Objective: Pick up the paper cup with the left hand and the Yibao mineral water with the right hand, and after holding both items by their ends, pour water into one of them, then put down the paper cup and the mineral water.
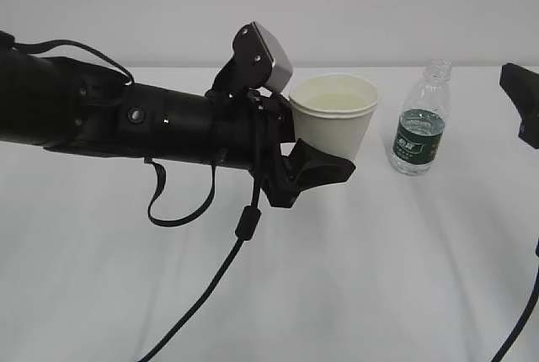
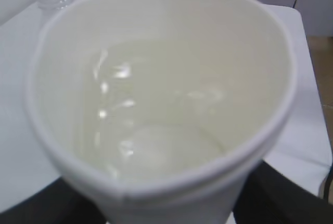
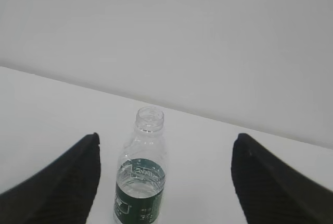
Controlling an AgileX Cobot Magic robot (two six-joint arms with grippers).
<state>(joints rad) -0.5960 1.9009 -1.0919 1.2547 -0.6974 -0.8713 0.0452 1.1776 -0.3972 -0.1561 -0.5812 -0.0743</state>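
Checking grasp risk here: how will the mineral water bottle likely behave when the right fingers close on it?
The Yibao mineral water looks thin-walled and clear, so it probably dents under squeeze. It is capless and only partly full, so likely light, tippy, and prone to spilling if tilted.

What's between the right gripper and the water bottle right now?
Nothing: in the right wrist view the Yibao mineral water stands ahead of the open right gripper, only bare white table between.
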